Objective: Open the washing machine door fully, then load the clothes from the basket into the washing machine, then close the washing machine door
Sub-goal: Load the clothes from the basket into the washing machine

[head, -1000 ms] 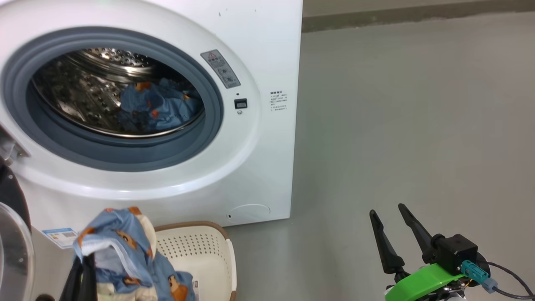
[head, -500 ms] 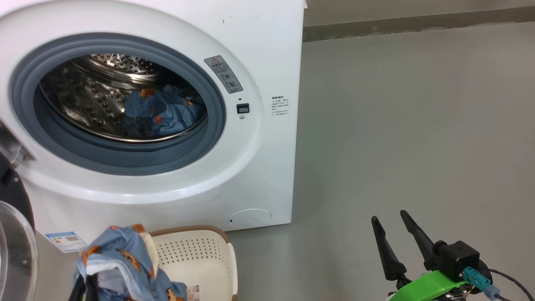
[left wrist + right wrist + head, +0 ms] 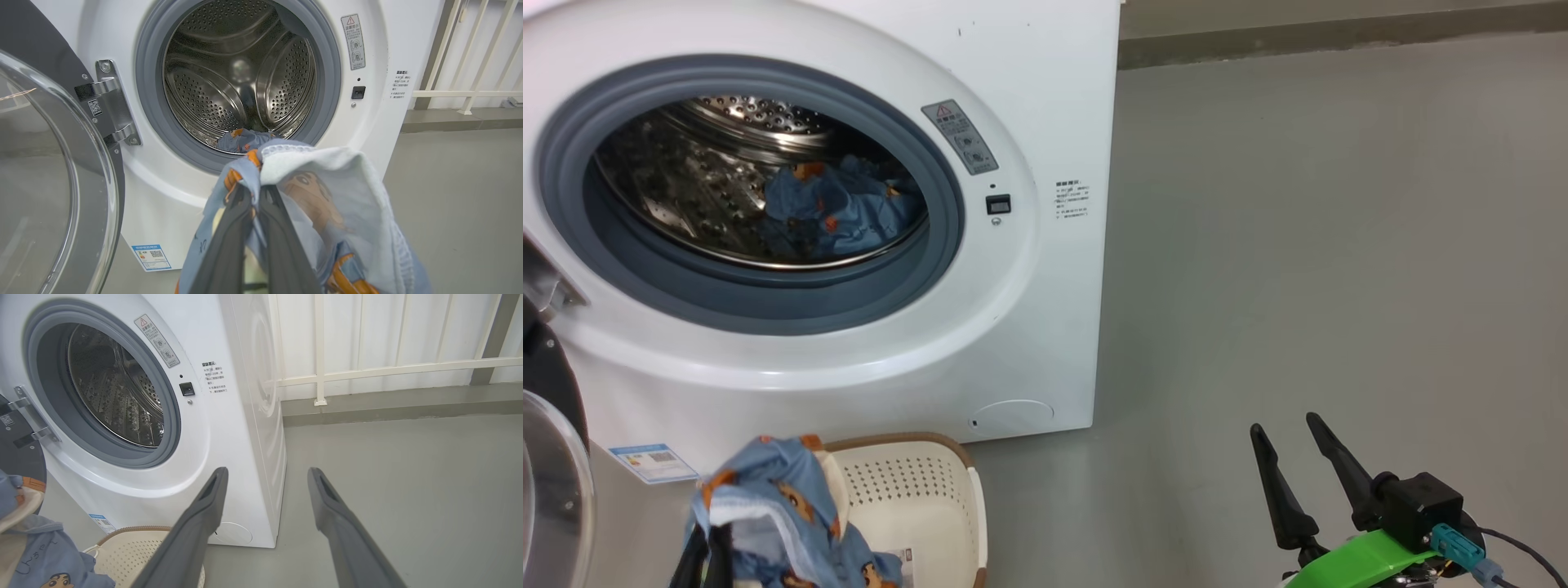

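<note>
- Now: a light blue fabric garment printed with orange-brown cartoon faces, cream-white at the edge (image 3: pixel 327 192), hangs bunched from the left gripper (image 3: pixel 256 196) at lower centre of the left wrist view. The two long dark fingers are pinched together on the cloth.
- In the head view the bundle sits lower left, just above the small cream-white perforated plastic basket with a brown woven-look rim (image 3: pixel 907 490). Can't tell if a fold touches the basket.
- Key relation: the round mouth of the perforated steel drum (image 3: pixel 237 73) lies ahead of and above the fingertips, roughly along the fingers' own axis. The likely next move is up and forward over the grey rubber gasket (image 3: pixel 149 90).
- A second blue printed garment (image 3: pixel 837 208) lies low in the drum, right of centre.
- The large round door with glossy black rim and clear bulging glass (image 3: pixel 53 171) stands swung open at the left edge on its metal hinge (image 3: pixel 110 106), beside the path.
- The big white box-shaped washing machine (image 3: pixel 1045 98) occupies the head view's upper left.
- The right gripper (image 3: pixel 1284 426) is lower right, fingers spread wide and empty over the grey floor (image 3: pixel 1339 245), well apart from the basket. The left arm is nearer.
</note>
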Controlling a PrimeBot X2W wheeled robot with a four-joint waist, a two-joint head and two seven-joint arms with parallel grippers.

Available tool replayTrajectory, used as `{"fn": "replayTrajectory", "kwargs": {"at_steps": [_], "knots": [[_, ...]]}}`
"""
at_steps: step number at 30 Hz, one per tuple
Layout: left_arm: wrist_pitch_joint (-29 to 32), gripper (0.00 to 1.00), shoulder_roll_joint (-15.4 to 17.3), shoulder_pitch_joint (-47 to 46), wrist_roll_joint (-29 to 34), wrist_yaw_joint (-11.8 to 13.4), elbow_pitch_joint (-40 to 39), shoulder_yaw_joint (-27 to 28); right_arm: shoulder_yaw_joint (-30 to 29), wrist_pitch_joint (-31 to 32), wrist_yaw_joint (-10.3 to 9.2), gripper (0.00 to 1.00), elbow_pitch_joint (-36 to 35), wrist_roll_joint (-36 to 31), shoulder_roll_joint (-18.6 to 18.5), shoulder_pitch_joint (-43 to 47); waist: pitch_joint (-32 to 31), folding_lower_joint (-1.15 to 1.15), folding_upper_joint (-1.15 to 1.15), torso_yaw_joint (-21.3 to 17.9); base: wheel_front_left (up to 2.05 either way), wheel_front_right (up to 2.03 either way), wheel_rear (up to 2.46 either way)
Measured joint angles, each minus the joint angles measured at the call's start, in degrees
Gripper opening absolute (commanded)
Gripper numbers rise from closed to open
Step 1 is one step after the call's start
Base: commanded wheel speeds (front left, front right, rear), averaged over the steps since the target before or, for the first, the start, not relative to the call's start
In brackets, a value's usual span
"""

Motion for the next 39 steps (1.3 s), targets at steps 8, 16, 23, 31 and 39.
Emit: {"fn": "replayTrajectory", "kwargs": {"at_steps": [8,16,23,31,39], "knots": [[0.0,0.0,1.45,-8.67,-1.0,0.0,1.3,-1.8,0.32,0.01,0.0,1.0,-0.07,0.02,0.0,-0.09,2.26,0.0,0.0,-0.38,0.0,0.0,0.0],[-0.01,0.0,3.3,-19.9,-1.49,0.0,3.98,-0.69,1.32,0.01,0.0,1.0,-0.49,0.02,0.0,-1.6,5.22,0.0,0.0,-1.29,0.0,0.0,0.0],[-0.05,0.0,5.55,-32.78,-2.32,0.0,9.72,0.2,1.45,0.01,0.0,1.0,-1.52,0.82,-0.01,-3.82,9.83,0.0,0.0,-2.43,0.0,0.0,0.0],[-0.09,0.0,8.17,-45.41,-6.9,0.0,19.01,0.31,1.72,0.01,0.0,1.0,-3.59,1.15,-0.03,-7.18,16.89,0.0,0.0,-3.78,0.0,0.0,0.0],[-0.09,0.0,10.96,-56.33,-10.66,0.0,26.97,-1.72,2.44,0.0,0.0,1.0,-5.34,1.79,-0.05,-10.06,24.5,0.0,0.0,-5.06,0.0,0.0,0.0]]}}
